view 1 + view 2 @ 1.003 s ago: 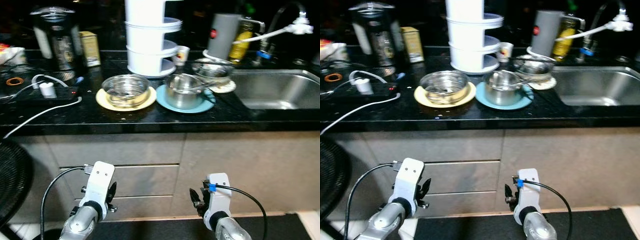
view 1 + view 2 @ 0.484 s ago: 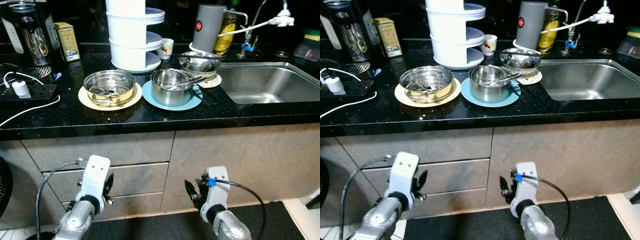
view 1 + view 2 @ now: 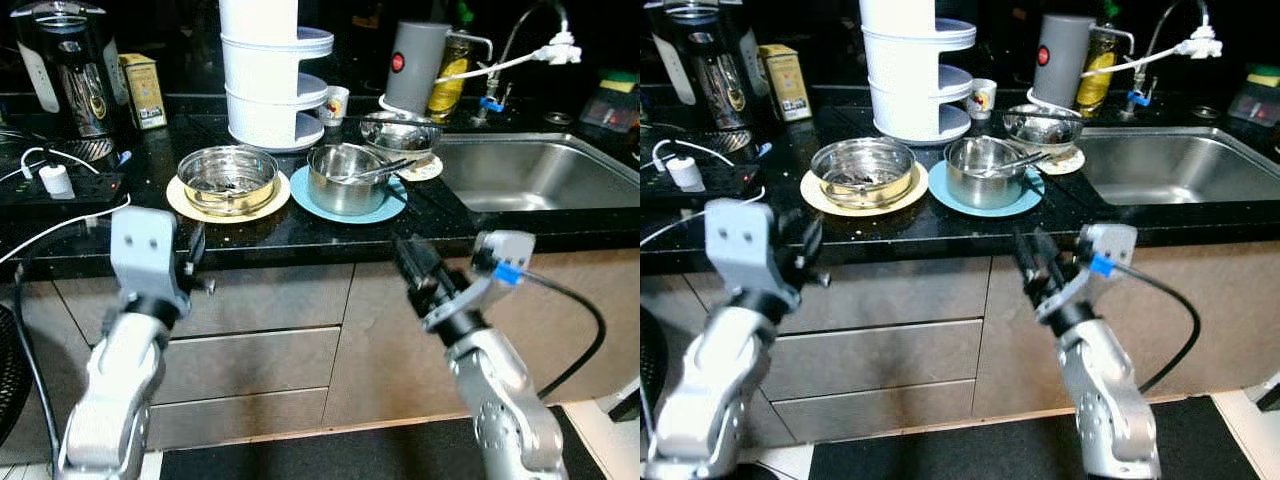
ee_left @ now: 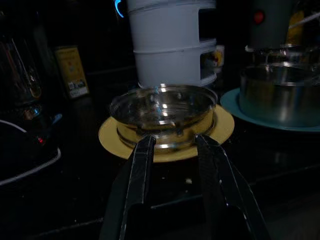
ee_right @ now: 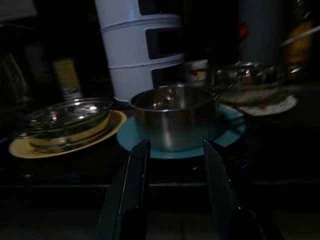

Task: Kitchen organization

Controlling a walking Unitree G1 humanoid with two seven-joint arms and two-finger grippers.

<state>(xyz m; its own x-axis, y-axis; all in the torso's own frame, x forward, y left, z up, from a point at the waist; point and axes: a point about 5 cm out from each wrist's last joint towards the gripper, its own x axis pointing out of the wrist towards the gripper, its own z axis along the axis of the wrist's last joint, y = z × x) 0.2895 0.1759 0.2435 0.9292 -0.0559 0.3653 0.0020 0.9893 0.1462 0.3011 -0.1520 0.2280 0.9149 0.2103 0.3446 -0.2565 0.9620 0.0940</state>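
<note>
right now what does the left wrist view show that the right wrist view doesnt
Left wrist view alone: the left gripper, fingers open, aimed at the shallow steel bowl on the yellow plate, and a white cable.

Right wrist view alone: the right gripper, fingers open, aimed at the steel pot on the blue plate, plus a third steel bowl.

Shared: both dishes, the white tiered rack, the yellow tin.

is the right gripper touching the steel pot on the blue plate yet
Apart. In the left eye view the right gripper is in front of the counter edge, short of the steel pot on the blue plate.
</note>
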